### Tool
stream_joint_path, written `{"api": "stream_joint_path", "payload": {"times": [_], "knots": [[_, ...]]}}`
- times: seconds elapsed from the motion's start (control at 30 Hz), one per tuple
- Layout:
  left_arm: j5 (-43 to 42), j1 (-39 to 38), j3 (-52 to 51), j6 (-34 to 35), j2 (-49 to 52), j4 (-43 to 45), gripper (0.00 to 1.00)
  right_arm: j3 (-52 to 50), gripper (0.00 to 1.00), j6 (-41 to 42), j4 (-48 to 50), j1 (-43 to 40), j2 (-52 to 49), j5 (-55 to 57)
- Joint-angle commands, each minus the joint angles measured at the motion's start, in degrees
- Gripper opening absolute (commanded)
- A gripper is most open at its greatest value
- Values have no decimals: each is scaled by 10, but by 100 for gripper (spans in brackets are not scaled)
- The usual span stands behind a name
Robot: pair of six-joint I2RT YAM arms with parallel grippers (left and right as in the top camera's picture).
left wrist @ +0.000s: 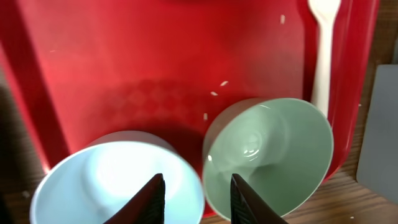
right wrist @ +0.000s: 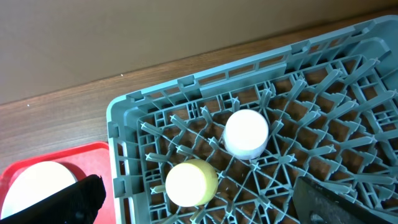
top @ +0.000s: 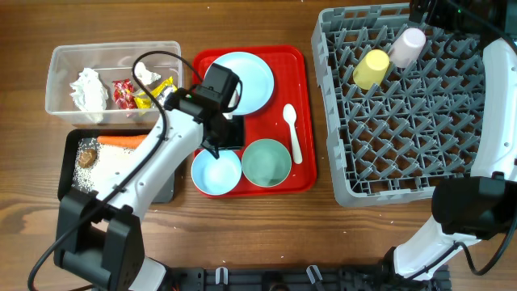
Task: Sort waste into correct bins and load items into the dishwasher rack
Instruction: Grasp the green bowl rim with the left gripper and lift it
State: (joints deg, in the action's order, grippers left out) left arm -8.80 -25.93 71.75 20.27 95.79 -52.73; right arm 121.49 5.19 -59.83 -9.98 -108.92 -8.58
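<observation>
On the flat red tray (top: 303,97) lie a pale blue plate (top: 252,81), a white spoon (top: 292,129), a pale blue bowl (top: 216,172) and a pale green bowl (top: 266,162). My left gripper (top: 228,139) is open and empty. In the left wrist view it (left wrist: 196,199) hangs over the gap between the blue bowl (left wrist: 106,177) and the green bowl (left wrist: 273,149). The yellow cup (top: 371,69) and pink cup (top: 407,47) stand upside down in the grey rack (top: 404,137). My right gripper (right wrist: 199,193) is wide open high above the grey rack.
The clear tub (top: 60,81) holds white tissues (top: 89,89) and red and yellow wrappers (top: 129,93). The black tray (top: 69,182) holds the carrot (top: 121,141), rice grains (top: 85,160) and a brown lump (top: 90,149). A few grains lie on the red tray (left wrist: 124,74). My left arm crosses the black tray.
</observation>
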Motion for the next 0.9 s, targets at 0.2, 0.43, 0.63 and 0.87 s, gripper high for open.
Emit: {"api": "stream_joint_path", "payload": {"times": [0.2, 0.43, 0.63, 0.87], "knots": [[30, -56, 3, -1, 8, 31, 36, 0, 100, 9, 0, -1, -8, -7], [45, -66, -31, -1, 8, 63, 44, 0, 100, 9, 0, -1, -8, -7], [44, -66, -75, -5, 11, 108, 46, 0, 100, 9, 0, -1, -8, -7], [44, -66, -90, -5, 20, 134, 45, 0, 100, 9, 0, -1, -8, -7]]}}
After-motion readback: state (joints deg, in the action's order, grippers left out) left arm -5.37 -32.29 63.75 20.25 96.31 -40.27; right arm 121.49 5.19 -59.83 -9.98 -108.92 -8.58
